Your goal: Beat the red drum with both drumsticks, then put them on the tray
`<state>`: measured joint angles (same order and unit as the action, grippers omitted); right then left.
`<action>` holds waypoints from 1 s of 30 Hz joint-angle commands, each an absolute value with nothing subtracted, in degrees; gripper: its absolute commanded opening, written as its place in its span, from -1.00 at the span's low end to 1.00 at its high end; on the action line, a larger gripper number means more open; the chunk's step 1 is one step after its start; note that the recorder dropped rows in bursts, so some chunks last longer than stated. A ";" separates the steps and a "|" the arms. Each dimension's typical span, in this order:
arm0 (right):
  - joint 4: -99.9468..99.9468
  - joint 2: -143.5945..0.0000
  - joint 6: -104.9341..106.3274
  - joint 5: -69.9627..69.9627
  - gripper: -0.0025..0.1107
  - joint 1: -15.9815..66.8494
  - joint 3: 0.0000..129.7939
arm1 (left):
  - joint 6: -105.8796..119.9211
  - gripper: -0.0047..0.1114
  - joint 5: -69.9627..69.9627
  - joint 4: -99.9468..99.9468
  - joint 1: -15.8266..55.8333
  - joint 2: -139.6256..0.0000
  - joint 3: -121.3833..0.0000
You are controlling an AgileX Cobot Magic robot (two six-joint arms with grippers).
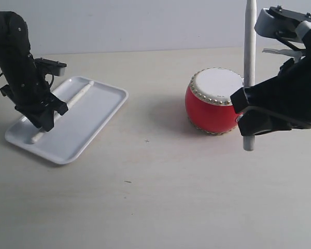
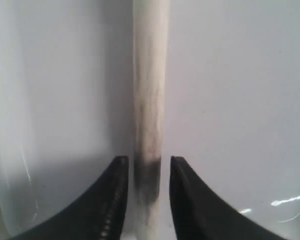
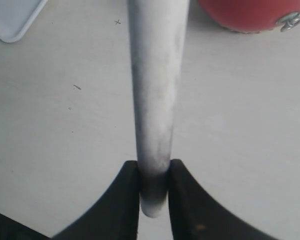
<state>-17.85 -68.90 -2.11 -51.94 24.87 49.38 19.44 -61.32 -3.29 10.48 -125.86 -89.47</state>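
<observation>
White tray sits far left with the flat drumstick lying in it. Stick's middle is hidden behind my left arm. Left jaws straddle it, parted, with a thin gap on each side in the left wrist view. Right jaws are clamped on the upright drumstick. Its top is cut off by the frame, and the low end hangs clear of the tabletop. Red drum stands right of centre, just left of that stick, right flank hidden by my right arm. Tabletop is pale wood grain with a few dark specks. Plain pale wall behind.
</observation>
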 commanded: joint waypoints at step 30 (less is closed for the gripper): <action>-39.19 -68.79 22.81 -53.04 -0.96 24.67 49.40 | 53.64 -0.08 -69.96 -75.61 10.78 -112.00 -69.66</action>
